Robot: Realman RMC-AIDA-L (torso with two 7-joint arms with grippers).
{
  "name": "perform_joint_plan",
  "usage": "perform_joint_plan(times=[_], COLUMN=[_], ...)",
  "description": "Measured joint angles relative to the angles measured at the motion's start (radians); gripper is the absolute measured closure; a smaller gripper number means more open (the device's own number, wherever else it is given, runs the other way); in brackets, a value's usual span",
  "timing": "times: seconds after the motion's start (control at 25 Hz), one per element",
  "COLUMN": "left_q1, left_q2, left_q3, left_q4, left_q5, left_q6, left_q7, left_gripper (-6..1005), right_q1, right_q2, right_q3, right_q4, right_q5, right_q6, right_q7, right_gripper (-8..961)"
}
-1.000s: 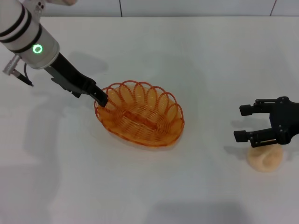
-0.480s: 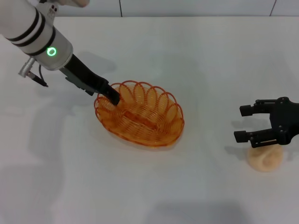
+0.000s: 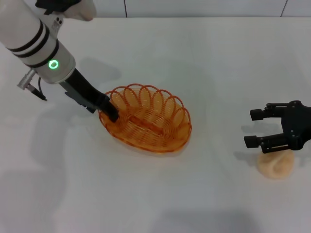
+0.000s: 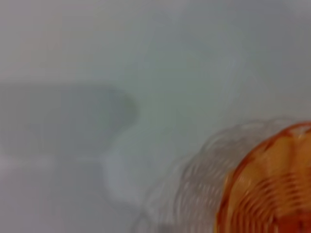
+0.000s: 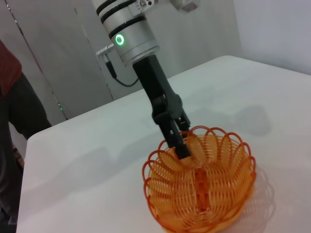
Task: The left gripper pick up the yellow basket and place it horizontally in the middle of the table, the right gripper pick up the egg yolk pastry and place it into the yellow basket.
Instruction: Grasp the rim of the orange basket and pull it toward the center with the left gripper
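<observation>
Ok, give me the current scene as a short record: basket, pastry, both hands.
yellow basket: upright on the table, near its middle
left hand: at the basket's left rim, fingertips down among the rim loops
egg yolk pastry: on the table, far right, not in the basket
right hand: open, just above the pastry, holding nothing

Count: 1 oval orange-yellow wire basket [image 3: 146, 119], 1 small round pale peach-cream pastry [image 3: 276, 165], 2 black two-fingered grippers, left [image 3: 111, 112] and right [image 3: 254, 128], 1 plain white desk [image 3: 204, 63].
</observation>
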Motion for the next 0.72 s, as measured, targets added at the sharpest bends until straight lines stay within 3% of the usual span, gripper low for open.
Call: perform_joint_plan(times=[0.2, 0.28, 0.72], left_q1=[-0.007, -0.009, -0.016], left_q2=[0.002, 0.003, 0.005], left_q3=[0.014, 0.013, 0.014], left_q4=[-0.002, 0.001, 0.005], left_q5=[0.007, 0.007, 0.008], left_q6=[0.004, 0.003, -0.015], left_q7=[-0.009, -0.009, 0.002], left_gripper=[181, 357, 386], right_q1=[0.000, 0.000, 0.000], right_q2=[0.000, 0.000, 0.000], right_q3=[0.003, 0.003, 0.003], right_q4=[0.000, 0.000, 0.000], right_q5=[0.000, 0.000, 0.000], right_q6=[0.000, 0.000, 0.000], right_q7=[0.000, 0.000, 0.000], right_gripper=[112, 112, 112])
